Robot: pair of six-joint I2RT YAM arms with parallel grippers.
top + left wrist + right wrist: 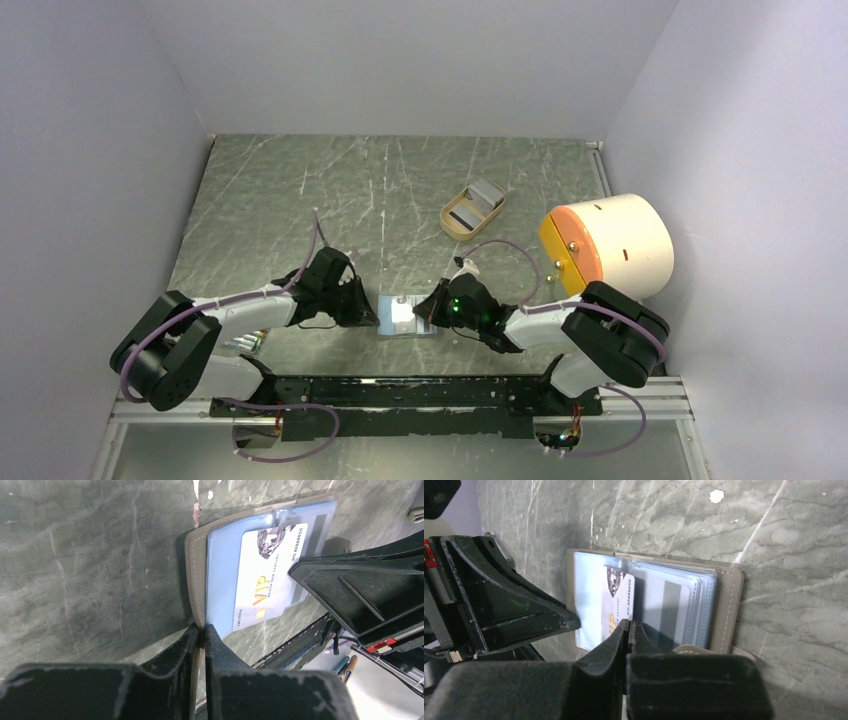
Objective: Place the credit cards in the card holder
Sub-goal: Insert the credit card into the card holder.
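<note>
So the left claw (200, 632) is clamped shut on the left cover edge of the card holder (197, 570), pinning it flat on the counter (300, 200). The holder lies open, blue inside facing up, just in front of the arm bases and right between the two claws. From above, its long axis runs left to right.

A white credit card (265, 565) with gold VIP lettering lies face up on the holder's left blue page, beside the stack of clear sleeves. As far as I can tell its long side runs parallel to the holder's fold. One long edge faces the right claw and lies well inside the holder's edge there.

The right claw (629, 627) is on the holder's right side, jaws together, and the card's edge runs straight into the seam between them, so it looks pinched.

Further back and right of the holder there's a tan oval tray (472, 212), and right of that a big cream cylinder (620, 245) with an orange face.
</note>
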